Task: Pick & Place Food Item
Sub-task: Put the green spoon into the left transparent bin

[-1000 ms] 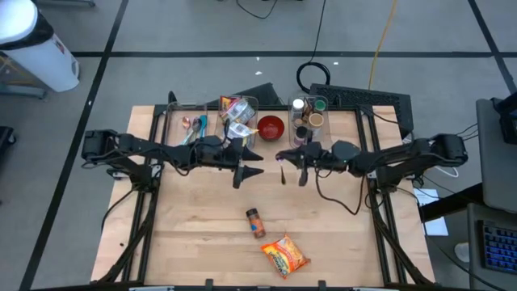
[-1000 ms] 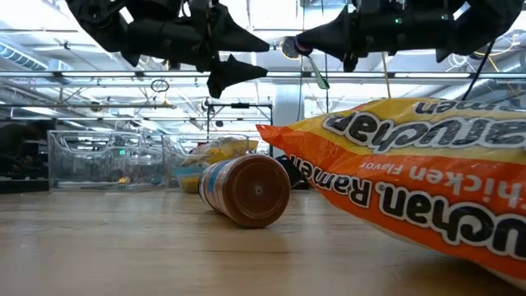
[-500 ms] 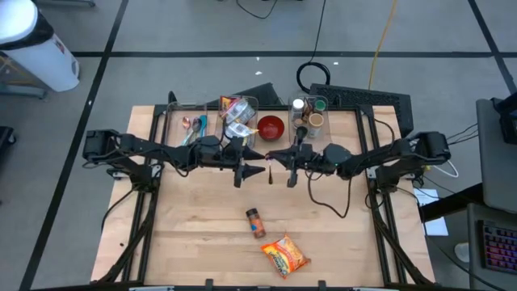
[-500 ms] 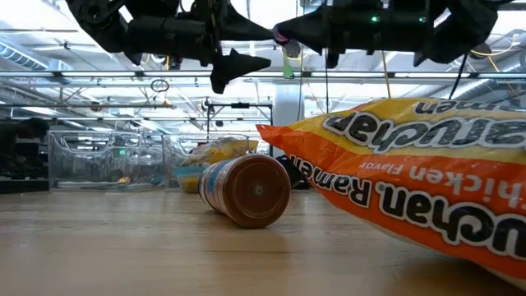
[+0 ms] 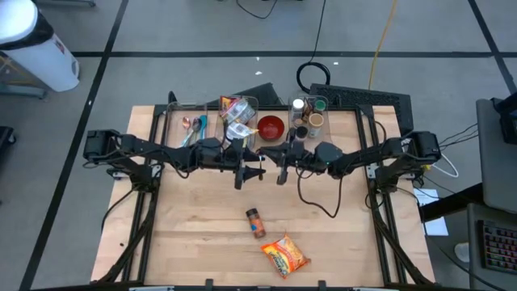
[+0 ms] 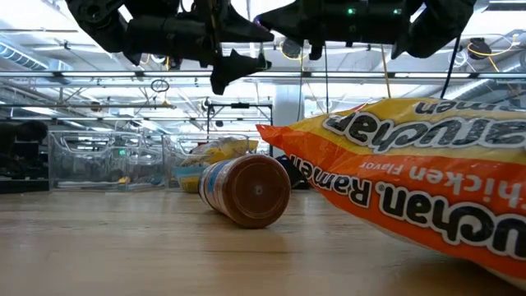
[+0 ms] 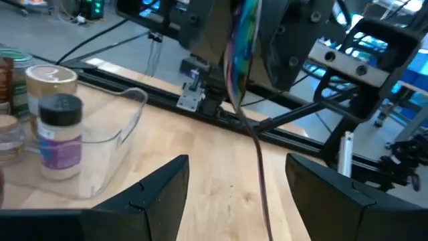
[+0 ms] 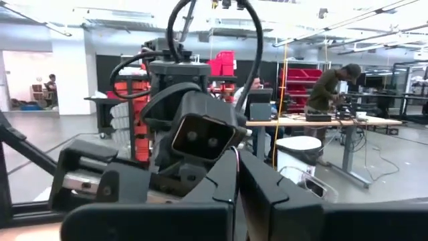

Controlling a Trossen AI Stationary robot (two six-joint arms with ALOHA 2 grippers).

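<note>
My right gripper [image 5: 275,158] is in the air over the table's middle and is shut on a thin thing with a rainbow sheen [image 7: 241,40]. The thing's dark narrow stem [image 7: 261,181] hangs down. My left gripper [image 5: 252,171] faces it from the table's left and is open and empty. In the left wrist view its fingers [image 7: 157,194] stand on either side of the hanging stem, their tips just past it. A brown spice jar [image 5: 255,221] lies on its side nearer the front. An orange ramen packet [image 5: 284,255] lies flat beside it. My right gripper pinches the thin thing's upper, rainbow-sheened part [image 7: 242,63] between its two fingers. The fingers come level from the table's right. The thing hangs below the fingers, roughly upright and clear of the table.
Clear bins stand along the far edge: utensils [image 5: 192,125], snack packets [image 5: 236,117], and spice bottles [image 5: 307,117], with a red bowl [image 5: 271,127] between them. There is bare wood in front of the grippers and to either side of the jar and packet.
My right gripper has gone toward the table's left edge, close up to my left gripper, and has risen a little. It stays shut on the thin thing, which keeps hanging below it.
</note>
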